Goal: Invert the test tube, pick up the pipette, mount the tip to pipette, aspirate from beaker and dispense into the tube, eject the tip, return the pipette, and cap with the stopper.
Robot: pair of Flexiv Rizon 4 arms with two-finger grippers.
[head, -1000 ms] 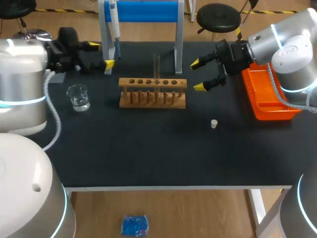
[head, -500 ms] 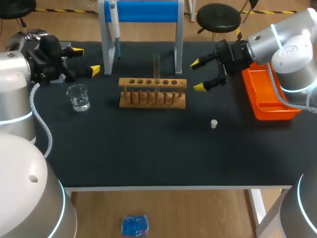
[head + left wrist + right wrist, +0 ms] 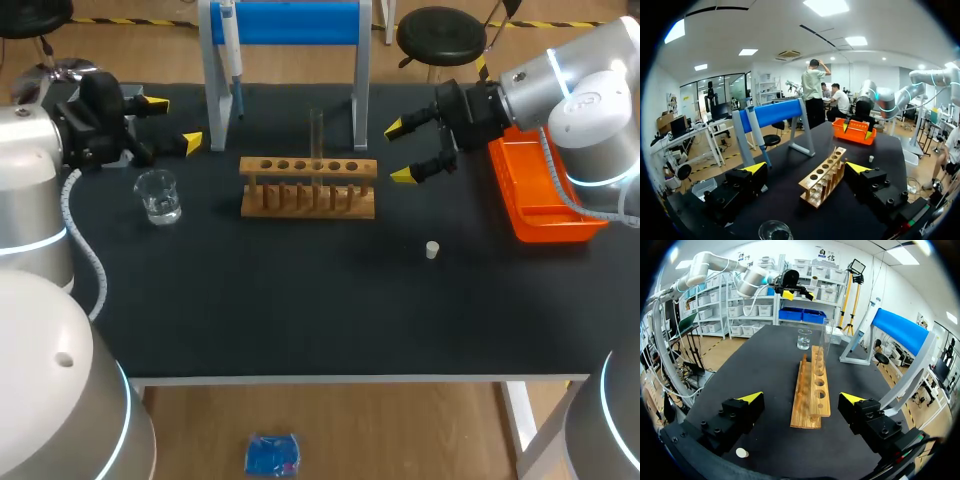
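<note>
Now your clear glass test tube (image 3: 317,135) stands upright in the wooden rack (image 3: 308,187); behind the rack the white pipette (image 3: 232,55) hangs untaken; your left gripper (image 3: 173,122), spread and empty, has backed off left of the rack; your right gripper (image 3: 400,151) gapes beside the rack.

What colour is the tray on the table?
The tray is orange; head view shows it best.

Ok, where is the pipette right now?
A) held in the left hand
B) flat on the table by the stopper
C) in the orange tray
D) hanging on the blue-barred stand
D: the pipette hangs from the stand at the table's back, and the left hand, open and empty, is apart from it.
</note>
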